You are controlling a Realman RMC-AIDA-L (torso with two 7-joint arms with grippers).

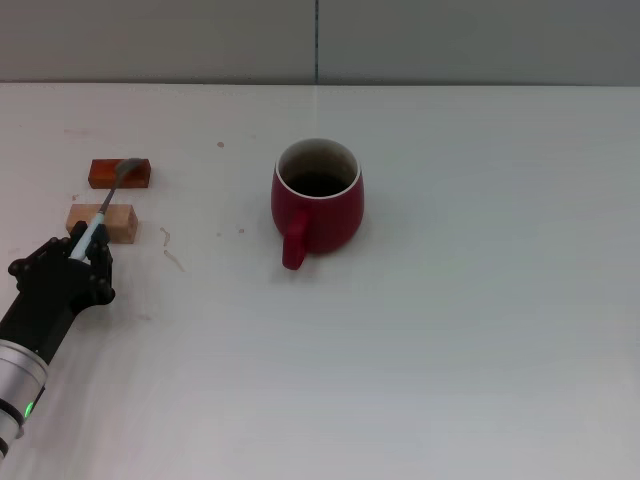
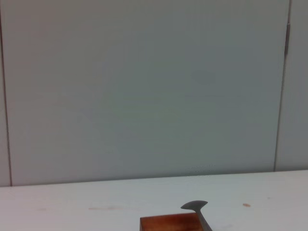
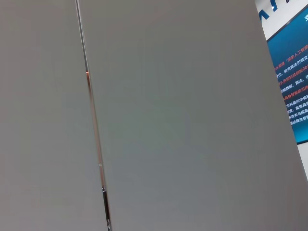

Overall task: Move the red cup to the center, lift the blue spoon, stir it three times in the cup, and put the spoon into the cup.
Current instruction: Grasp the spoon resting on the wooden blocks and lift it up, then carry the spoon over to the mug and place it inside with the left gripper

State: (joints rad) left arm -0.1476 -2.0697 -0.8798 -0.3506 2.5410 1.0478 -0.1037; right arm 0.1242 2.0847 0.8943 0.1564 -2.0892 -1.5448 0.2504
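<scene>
The red cup stands upright near the table's middle, its handle toward me, dark inside. The blue spoon lies slanted across the pale wooden block and the orange-red block, its grey bowl over the far one. My left gripper is at the spoon's pale-blue handle end, at the table's left, shut on it. In the left wrist view the spoon's bowl shows above the orange-red block. The right gripper is out of view.
The white table stretches wide to the right of the cup and in front of it. A grey wall runs behind the far edge. The right wrist view shows only wall panels and a blue poster.
</scene>
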